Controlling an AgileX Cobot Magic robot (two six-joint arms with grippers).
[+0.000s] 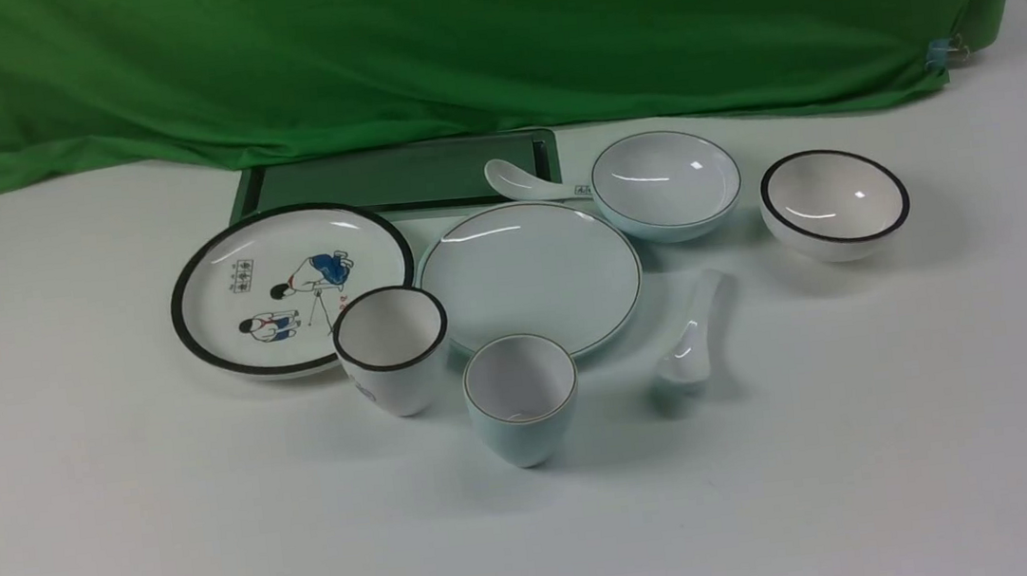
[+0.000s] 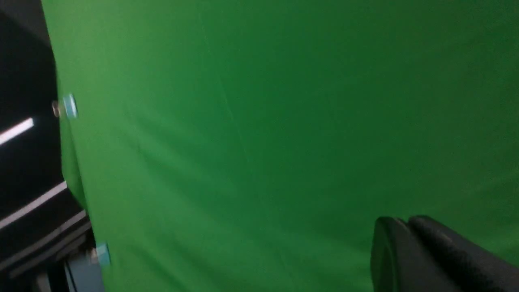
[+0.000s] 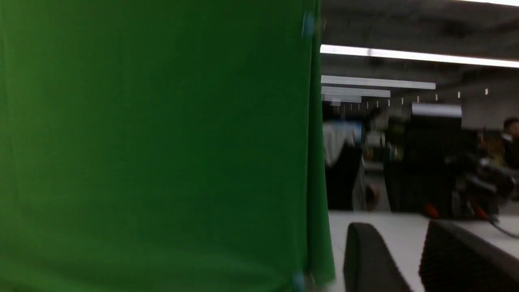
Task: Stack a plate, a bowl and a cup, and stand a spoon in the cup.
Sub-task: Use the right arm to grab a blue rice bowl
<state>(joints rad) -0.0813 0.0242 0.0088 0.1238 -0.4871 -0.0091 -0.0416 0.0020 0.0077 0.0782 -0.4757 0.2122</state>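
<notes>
In the front view the pale blue plate (image 1: 531, 277) lies at the middle of the table. The pale blue bowl (image 1: 666, 181) stands behind it to the right. The pale blue cup (image 1: 523, 411) stands upright in front of the plate. The plain spoon (image 1: 696, 340) lies right of the plate, bowl end toward me. Neither gripper shows in the front view. My left gripper (image 2: 403, 221) is shut and empty, facing the green cloth. My right gripper (image 3: 399, 227) is open and empty, facing the cloth's edge and the room beyond.
A black-rimmed cartoon plate (image 1: 289, 288), a black-rimmed cup (image 1: 392, 348) and a black-rimmed bowl (image 1: 834, 202) stand among the task's things. A spoon with a printed handle (image 1: 527, 184) lies by a dark tray (image 1: 397, 176). Green cloth (image 1: 449, 37) hangs behind.
</notes>
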